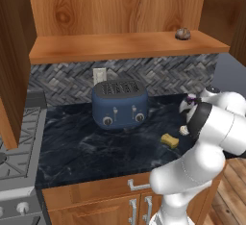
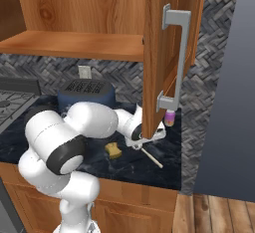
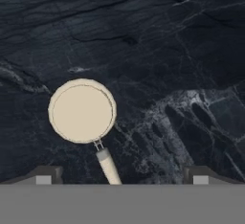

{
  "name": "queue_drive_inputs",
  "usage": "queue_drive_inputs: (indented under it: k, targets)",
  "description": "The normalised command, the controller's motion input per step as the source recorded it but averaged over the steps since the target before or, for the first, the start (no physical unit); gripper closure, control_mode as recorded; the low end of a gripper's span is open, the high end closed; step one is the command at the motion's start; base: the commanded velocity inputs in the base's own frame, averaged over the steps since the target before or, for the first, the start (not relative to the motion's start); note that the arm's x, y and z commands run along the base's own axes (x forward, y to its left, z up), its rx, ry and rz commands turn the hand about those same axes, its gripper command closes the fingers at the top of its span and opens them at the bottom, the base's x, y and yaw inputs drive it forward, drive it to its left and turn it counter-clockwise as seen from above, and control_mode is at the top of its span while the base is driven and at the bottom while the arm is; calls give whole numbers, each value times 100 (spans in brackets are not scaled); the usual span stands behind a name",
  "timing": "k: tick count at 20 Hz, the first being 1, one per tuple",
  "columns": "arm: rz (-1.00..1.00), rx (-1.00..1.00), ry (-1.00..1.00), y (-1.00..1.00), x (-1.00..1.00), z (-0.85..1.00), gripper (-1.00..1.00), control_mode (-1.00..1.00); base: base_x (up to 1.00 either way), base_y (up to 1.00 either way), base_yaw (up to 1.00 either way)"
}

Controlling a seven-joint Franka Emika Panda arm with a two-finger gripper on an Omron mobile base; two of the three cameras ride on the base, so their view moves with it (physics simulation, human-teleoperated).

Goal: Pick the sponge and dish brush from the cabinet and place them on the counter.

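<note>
Both task items lie on the counter: the sponge in front of the toaster, the dish brush flat under my gripper. I see its fingertips spread wide, holding nothing. The cabinet shelf carries a brown lump.

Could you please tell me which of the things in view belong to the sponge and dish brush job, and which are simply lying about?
Belong to the job:
sponge, lying on the counter
dish brush, also on the counter
cabinet, open
gripper, open above the brush

Just lying about:
toaster
dark brown lump on the cabinet shelf
small purple-and-cream jar
stove
</note>
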Motion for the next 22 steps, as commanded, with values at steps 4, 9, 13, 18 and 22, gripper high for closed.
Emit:
queue_drive_inputs:
  k: [4, 9, 13, 18, 22]
  targets:
    - [0, 0, 0, 3, -23, 23, -100, -100, 0, 0, 0]
    - [-2, 0, -1, 4, -27, 31, -100, -100, 0, 0, 0]
    - [-4, 0, -3, 10, -25, 35, -100, -100, 0, 0, 0]
    - [-4, 0, -5, 20, -23, 30, -100, -100, 0, 0, 0]
    - [-4, 0, -3, 24, -25, 32, -100, -100, 0, 0, 0]
